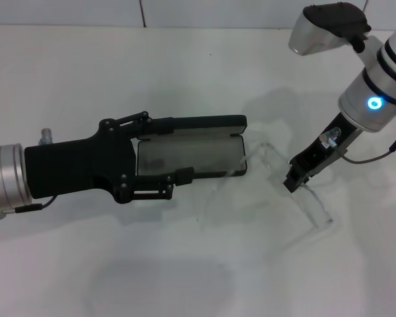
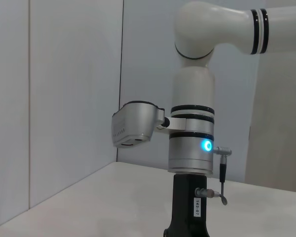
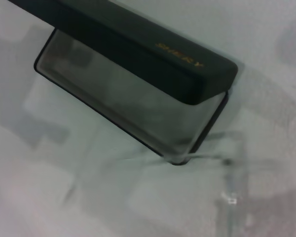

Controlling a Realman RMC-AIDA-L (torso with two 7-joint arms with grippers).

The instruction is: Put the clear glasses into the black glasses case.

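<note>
Working the right gripper (image 1: 297,179) down at the right centre of the head view, I am pinching the front of the glasses (image 1: 313,205) at the bridge, the fingers pressed together on the clear plastic. The glasses are sitting on the white table (image 1: 198,277) just right of the case (image 1: 191,155), one temple reaching toward the case's right end and the held front trailing toward the lower right of the frame.

The relation that matters: the case is lying left of my right gripper, its long axis running left to right across the frame centre, while the glasses are angled off that axis. I judge they need turning to line up with the tray and then carrying leftward over its rim. The case is standing open, lid raised along the far edge, grey lining showing; the right wrist view confirms this, with orange lettering on the lid.

The right arm is coming down steeply from the upper right, wrist tilted toward the case. The left gripper (image 1: 185,173) is reaching in level from the left edge, its fingers spread across the case's left part, hovering well above it.
</note>
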